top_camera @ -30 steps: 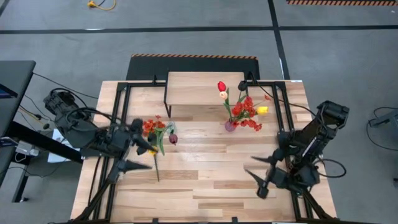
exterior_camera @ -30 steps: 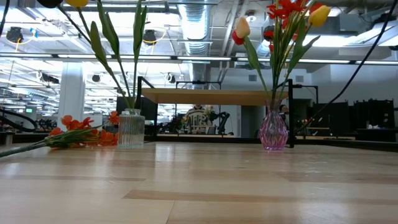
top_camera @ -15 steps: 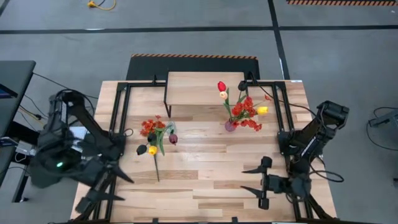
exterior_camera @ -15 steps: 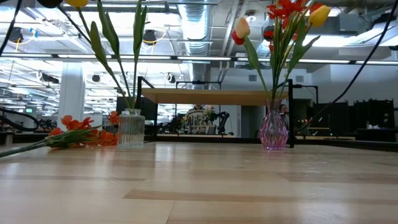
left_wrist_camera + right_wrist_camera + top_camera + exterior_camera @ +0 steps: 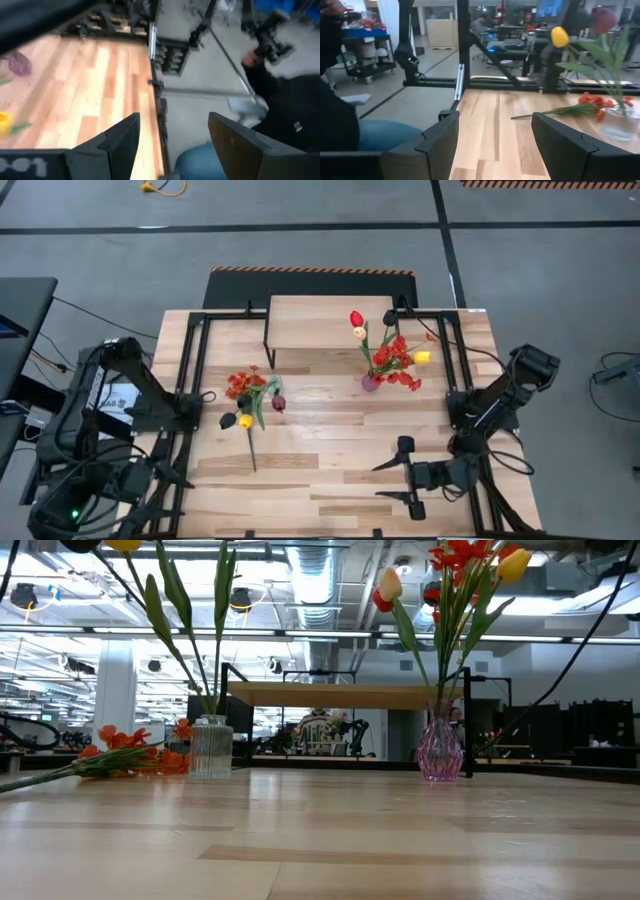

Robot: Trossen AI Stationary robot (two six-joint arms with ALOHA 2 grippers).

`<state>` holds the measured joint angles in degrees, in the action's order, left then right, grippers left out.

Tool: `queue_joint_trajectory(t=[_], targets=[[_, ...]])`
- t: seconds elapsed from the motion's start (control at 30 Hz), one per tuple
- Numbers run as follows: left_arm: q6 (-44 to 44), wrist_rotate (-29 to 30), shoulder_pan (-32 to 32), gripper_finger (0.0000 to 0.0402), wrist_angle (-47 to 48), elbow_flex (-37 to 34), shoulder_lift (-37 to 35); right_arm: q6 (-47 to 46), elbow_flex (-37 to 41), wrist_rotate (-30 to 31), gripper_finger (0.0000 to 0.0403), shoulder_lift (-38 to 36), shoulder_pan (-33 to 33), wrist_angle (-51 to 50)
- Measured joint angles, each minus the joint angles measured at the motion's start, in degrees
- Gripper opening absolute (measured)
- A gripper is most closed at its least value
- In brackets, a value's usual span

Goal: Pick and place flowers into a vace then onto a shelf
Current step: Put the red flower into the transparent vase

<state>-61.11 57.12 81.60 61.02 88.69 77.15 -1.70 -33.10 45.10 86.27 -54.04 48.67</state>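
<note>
No word, brand, number or sign can be read clearly in any of these views. On the housing at the base of the left gripper [image 5: 172, 145], the left wrist view shows pale characters that look like "-001", but they are cut off at the picture's edge and too blurred to be sure.

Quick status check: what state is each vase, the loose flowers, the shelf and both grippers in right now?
Pink vase: upright on the table, holding flowers.
Clear vase: upright on the table, holding tulips.
Orange spray: lying flat on the table beside the clear vase.
Shelf: nothing on top.
Left gripper: open, empty, over the table's near left part.
Right gripper: open, empty, over the table's near right part.
</note>
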Motion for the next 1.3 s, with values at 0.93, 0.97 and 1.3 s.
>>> queue_joint_trajectory(t=[0.93,0.97,1.3], targets=[[27.14,-16.43,1.80,0.0226,-38.88,-29.78,-9.91,-2.05,-18.54,8.07,0.0229,29.48,16.39,3.58],[27.61,-16.41,1.78,0.0226,-38.85,-29.78,-10.01,-4.58,-18.95,6.42,0.0219,29.45,17.24,1.43],[32.10,-14.36,1.78,0.0226,-38.54,-29.78,-10.25,-22.43,-20.52,-0.61,0.0012,29.41,23.21,-12.93]])
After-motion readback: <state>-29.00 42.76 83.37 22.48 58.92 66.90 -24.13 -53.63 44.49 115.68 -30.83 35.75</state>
